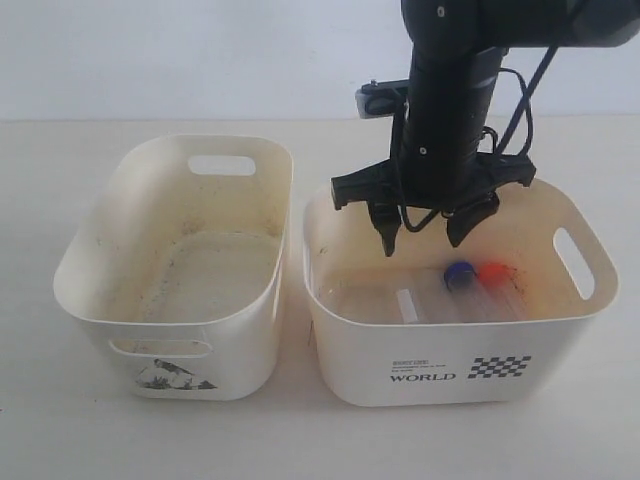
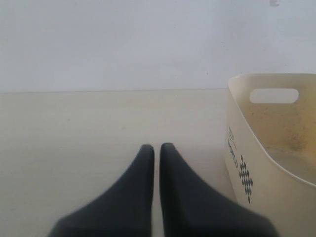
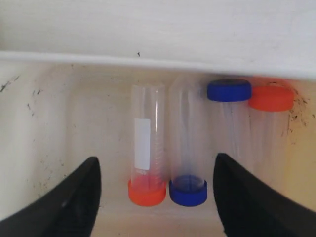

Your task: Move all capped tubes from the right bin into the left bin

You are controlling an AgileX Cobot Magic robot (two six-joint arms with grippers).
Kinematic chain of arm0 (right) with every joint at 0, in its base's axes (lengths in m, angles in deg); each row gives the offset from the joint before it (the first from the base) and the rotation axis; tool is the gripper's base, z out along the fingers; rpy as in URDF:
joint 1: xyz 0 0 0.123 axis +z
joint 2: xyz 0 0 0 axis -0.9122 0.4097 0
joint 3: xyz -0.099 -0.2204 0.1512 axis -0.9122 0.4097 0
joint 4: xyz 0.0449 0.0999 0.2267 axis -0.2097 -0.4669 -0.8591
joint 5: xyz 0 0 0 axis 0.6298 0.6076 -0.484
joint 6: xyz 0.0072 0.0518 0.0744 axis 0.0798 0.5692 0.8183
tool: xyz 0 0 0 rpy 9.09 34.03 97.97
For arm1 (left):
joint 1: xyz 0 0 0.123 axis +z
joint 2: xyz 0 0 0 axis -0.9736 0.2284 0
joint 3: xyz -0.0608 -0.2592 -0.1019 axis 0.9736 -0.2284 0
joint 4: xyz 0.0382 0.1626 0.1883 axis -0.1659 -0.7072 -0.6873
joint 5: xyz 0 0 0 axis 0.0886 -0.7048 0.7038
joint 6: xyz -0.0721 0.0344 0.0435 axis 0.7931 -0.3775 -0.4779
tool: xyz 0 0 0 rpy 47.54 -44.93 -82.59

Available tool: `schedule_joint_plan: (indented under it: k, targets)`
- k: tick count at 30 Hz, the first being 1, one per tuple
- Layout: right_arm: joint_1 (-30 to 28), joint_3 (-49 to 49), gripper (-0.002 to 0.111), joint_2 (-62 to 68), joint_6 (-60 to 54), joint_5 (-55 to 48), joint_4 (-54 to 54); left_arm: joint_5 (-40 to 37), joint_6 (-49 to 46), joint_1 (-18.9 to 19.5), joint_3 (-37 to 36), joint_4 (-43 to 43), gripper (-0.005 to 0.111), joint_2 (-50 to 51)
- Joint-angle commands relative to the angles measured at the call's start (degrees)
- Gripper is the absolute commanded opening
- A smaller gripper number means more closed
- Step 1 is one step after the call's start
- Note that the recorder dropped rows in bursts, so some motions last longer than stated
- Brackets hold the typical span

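Several capped tubes lie side by side on the floor of the right bin [image 1: 350,350]. In the right wrist view an orange-capped tube [image 3: 147,148] with a white label and a blue-capped tube [image 3: 187,143] lie between the fingers. Another blue cap [image 3: 228,90] and orange cap [image 3: 271,98] point the other way. My right gripper [image 1: 423,242] hangs open just above them inside the bin, holding nothing. The left bin [image 1: 100,250] stands beside it with no tubes showing inside. My left gripper [image 2: 157,146] is shut over bare table and does not show in the exterior view.
The two bins stand nearly touching on a pale table [image 1: 300,440]. A cream bin [image 2: 256,158] with a handle slot and a checkered print stands close beside the left gripper. A white wall [image 1: 200,60] runs behind the table.
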Motion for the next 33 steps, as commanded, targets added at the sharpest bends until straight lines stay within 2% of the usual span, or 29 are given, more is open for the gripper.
schedule_joint_plan:
  k: [1,10,16,20,33]
  targets:
    - [1.7,0.9,0.062,-1.1,1.3,0.8,0.4,0.0,0.5,0.0,0.2,0.2,0.004,0.0]
    - [7.4,11.8,0.062,-4.1,10.5,12.6,8.0,0.0,0.5,0.0,0.2,0.2,0.004,0.0]
    - [7.4,15.9,0.062,-4.7,14.3,12.2,9.6,0.0,0.5,0.0,0.2,0.2,0.004,0.0]
    - [7.4,19.5,0.062,-4.7,14.3,17.3,9.5,0.0,0.5,0.0,0.2,0.2,0.004,0.0]
    - [7.4,20.4,0.062,-4.6,14.3,20.0,9.8,0.0,0.5,0.0,0.2,0.2,0.004,0.0]
